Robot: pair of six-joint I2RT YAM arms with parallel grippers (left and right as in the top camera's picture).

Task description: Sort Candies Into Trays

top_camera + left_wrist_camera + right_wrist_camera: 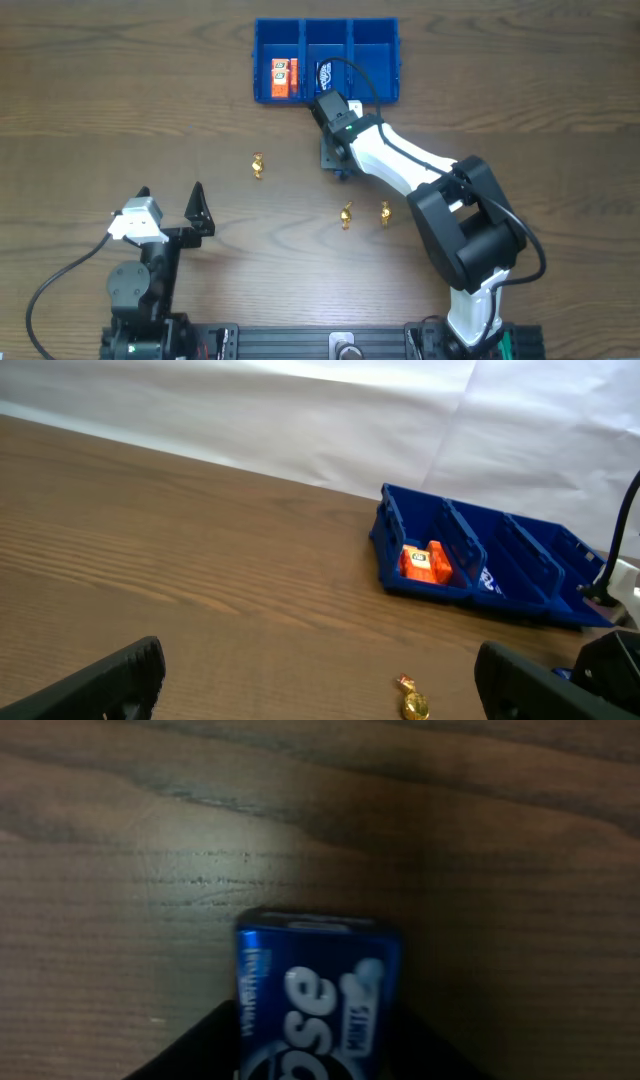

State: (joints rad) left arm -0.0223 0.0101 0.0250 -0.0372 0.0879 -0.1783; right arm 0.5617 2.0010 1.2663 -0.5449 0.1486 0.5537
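Mint box held short of the tray
Over the wooden table (120, 90), near the blue three-bin tray (375, 60), the right gripper (336, 158) clamps a blue mint box (318, 985) — clear the wall, release over the middle bin; left gripper (170, 192) gapes empty.

A brown wooden table (520, 120) (its grain plainly visible) meets a white backdrop (300, 410) behind

White lettering marks the blue box (318, 995), partly cut off; print on the orange packets (283, 78) seems illegible.
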